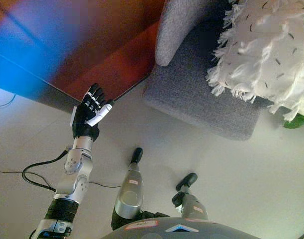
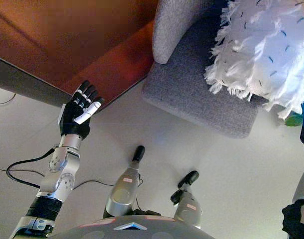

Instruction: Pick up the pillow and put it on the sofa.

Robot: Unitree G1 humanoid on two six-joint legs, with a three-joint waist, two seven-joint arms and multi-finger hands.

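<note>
White pillow (image 1: 263,50) on grey sofa (image 1: 191,84).

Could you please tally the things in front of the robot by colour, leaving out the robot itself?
White: 1, the fringed pillow, lying on the sofa seat.
Grey: 1, the sofa.
Reddish-brown: 1, the table beside the sofa.
Green: 1, a small object at the pillow's lower edge, too hidden to identify.
Total: 4.

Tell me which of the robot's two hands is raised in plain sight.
The left hand, held up over the floor with fingers straight. The right hand shows in neither view; only that arm's edge appears at lower right.
</note>
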